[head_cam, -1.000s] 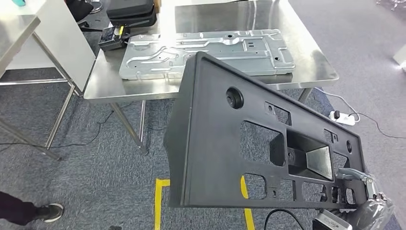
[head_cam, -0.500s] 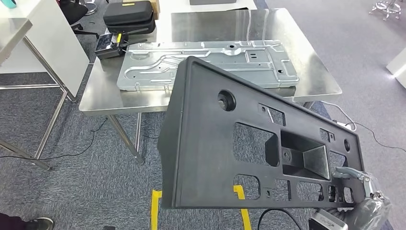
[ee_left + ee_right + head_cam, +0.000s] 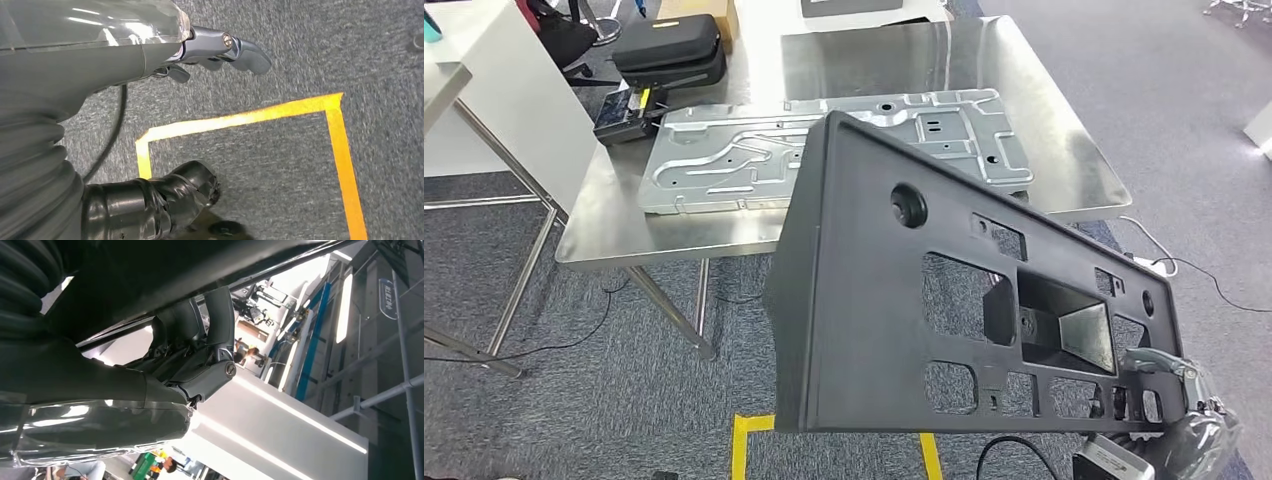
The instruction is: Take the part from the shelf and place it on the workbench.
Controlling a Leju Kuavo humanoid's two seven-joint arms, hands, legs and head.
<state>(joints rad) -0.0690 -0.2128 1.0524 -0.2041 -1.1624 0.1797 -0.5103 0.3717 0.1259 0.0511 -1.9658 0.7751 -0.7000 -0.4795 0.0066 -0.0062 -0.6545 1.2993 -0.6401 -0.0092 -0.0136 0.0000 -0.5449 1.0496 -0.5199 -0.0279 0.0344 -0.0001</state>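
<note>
A large black plastic part with several cut-outs hangs tilted in front of me, its upper corner overlapping the near edge of the steel workbench in the picture. My right hand grips its lower right corner. In the right wrist view that hand has its fingers hooked over the part's dark edge. My left hand hangs over the carpet, fingers apart, holding nothing.
A stamped grey metal plate covers much of the workbench. A black case and a black-and-yellow device sit at its far left. A white table stands left. Yellow tape marks the carpet; a power strip lies right.
The whole view has shifted, so the camera moved: the workbench now sits lower and further left in the picture. The black part stays in my right hand's grip.
</note>
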